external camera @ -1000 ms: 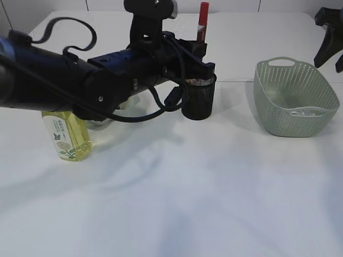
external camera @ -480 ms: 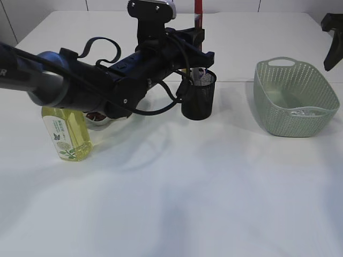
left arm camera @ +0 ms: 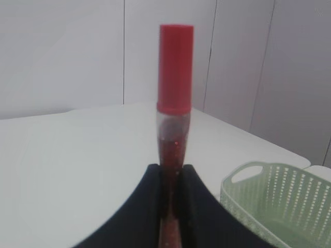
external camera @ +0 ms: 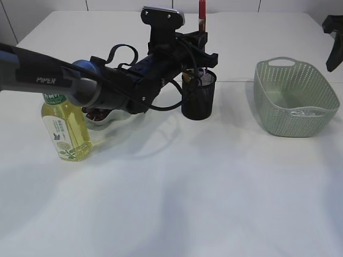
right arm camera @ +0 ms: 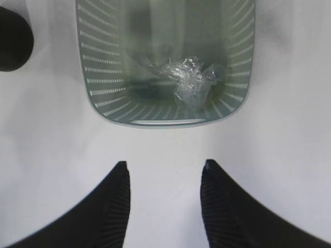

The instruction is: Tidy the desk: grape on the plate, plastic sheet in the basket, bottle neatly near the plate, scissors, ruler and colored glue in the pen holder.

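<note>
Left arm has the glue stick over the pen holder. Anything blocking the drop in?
Nothing visible blocks it. The left gripper holds the colored glue upright above the pen holder, which already holds items beside the drop path.

You're looking at a white table (external camera: 177, 203). Standing on it at the left is a bottle (external camera: 65, 128) of yellow liquid, upright, with a plate (external camera: 102, 122) just behind it, mostly hidden by the arm. A black mesh pen holder (external camera: 199, 97) stands near the middle. At the right sits a pale green basket (external camera: 295, 99), well apart from the holder.
</note>
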Robot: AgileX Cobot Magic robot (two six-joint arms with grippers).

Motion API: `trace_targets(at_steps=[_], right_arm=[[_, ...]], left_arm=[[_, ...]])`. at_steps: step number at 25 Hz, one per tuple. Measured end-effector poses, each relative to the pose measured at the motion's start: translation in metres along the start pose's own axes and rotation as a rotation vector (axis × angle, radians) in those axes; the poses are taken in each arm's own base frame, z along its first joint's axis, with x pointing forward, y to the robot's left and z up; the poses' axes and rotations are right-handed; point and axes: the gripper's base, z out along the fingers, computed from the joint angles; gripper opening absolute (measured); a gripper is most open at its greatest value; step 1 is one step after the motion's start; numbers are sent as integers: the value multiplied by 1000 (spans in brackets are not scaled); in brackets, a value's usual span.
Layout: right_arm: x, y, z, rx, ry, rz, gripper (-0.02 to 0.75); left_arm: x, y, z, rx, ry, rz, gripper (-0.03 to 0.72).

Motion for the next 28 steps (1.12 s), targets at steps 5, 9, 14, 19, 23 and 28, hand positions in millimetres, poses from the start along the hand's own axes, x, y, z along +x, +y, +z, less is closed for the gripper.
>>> trace_targets(at_steps=[5, 9, 14, 19, 23, 28], right_arm=[[0, 0, 0, 2, 0, -1, 364], [0, 0, 0, 2, 0, -1, 364], [0, 0, 0, 4, 2, -3, 364], [0, 0, 0, 4, 2, -3, 364], [0, 0, 0, 4, 2, -3, 364], [0, 0, 0, 4, 2, -3, 364]], left_arm=[[11, 8, 8, -14, 13, 1, 52], [17, 11, 9, -20, 38, 1, 54], [21, 11, 10, -21, 53, 1, 64], [34, 14, 10, -28, 87, 1, 95], [38, 15, 12, -30, 98, 1, 167], [35, 15, 15, -29, 86, 1, 246]])
